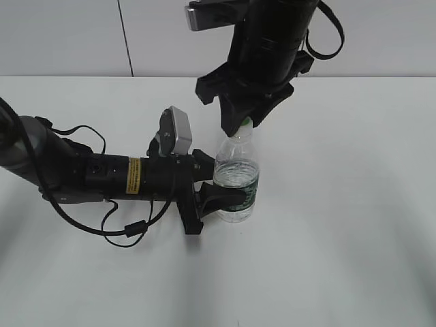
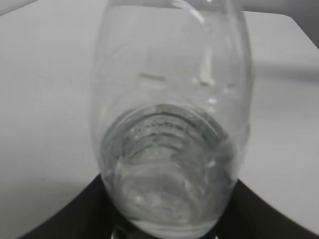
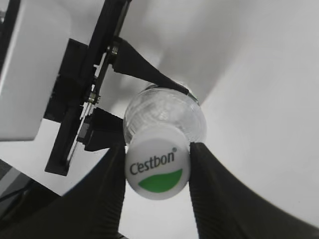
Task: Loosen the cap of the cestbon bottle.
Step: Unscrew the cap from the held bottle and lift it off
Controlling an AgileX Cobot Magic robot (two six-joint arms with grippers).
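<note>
Cap (image 3: 157, 168) lettering legible only from right wrist, jaws flanking it

We see the cestbon bottle (image 1: 236, 178) as clear, glossy plastic with a ribbed shoulder, its dark green label band smooth. Its cap (image 3: 157, 169) looks like smooth, matt white plastic. The table (image 1: 354, 204) is plain matt white; the gripper fingers (image 3: 214, 194) look matt black.
</note>
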